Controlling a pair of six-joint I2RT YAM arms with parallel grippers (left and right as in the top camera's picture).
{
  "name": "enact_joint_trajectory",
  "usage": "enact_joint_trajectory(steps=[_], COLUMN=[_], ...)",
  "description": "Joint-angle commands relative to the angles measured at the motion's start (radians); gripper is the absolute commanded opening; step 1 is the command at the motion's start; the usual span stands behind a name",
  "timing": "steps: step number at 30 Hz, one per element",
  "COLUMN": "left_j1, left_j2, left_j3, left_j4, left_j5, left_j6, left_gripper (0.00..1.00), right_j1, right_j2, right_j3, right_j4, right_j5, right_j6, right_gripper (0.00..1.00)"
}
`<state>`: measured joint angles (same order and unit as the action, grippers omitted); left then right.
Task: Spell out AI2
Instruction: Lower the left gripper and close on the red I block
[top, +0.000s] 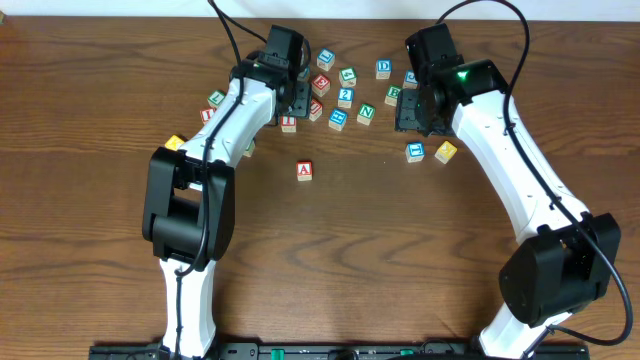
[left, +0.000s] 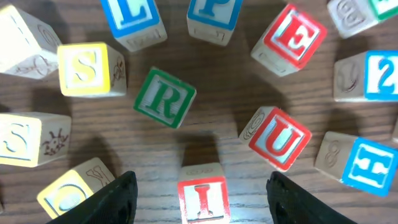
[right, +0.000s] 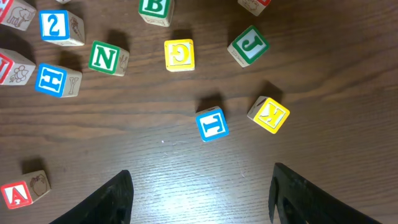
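Observation:
The red I block (left: 202, 198) stands on the table between the open fingers of my left gripper (left: 202, 208), untouched; it also shows in the overhead view (top: 289, 123) under the left gripper (top: 296, 108). The red A block (top: 304, 170) sits alone nearer the front and shows at the lower left of the right wrist view (right: 18, 193). The blue 2 block (top: 346, 97) lies in the cluster, seen also in the left wrist view (left: 379, 74) and the right wrist view (right: 55, 26). My right gripper (right: 199, 199) is open and empty over bare wood, at the cluster's right side (top: 415, 115).
Several other letter blocks crowd the I block: red U (left: 278, 138), green R (left: 164, 98), yellow S (left: 87, 68), blue H (left: 367, 163). A blue T (right: 212, 123) and yellow K (right: 269, 114) lie just ahead of the right gripper.

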<state>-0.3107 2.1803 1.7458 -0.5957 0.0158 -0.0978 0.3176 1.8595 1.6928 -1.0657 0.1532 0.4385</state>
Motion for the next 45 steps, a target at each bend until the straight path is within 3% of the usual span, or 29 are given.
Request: enact_joint_trajectory(steps=[1,12,27,35,45], left_j1=[0.000,0.000,0.000,0.000,0.000], left_j2=[0.030,0.101,0.111,0.093,-0.071], left_j3=[-0.024,-0.024,-0.025,-0.023,0.002], left_j4=[0.004,0.007,0.003,-0.003,-0.112], left_j5=[-0.010,-0.010,-0.010,-0.009,0.013], left_j6=[0.015,0.015,0.015,0.014,0.006], left_gripper=[0.67,0.62,0.40,0.40,0.39], right_j1=[-0.006,-0.006,-0.006,-0.006,-0.030], right_j2=[-0.014,-0.014,-0.014,-0.014,-0.014], right_j3=[-0.006,-0.006,-0.006,-0.006,-0.006], right_j4=[-0.001,0.000,0.003,0.008,0.050], right_j5=[0.013,0.014,0.021,0.021,0.028], right_j6=[-0.010,-0.010,-0.010,-0.010,-0.018], right_gripper=[0.66,0.68,0.68,0.69,0.69])
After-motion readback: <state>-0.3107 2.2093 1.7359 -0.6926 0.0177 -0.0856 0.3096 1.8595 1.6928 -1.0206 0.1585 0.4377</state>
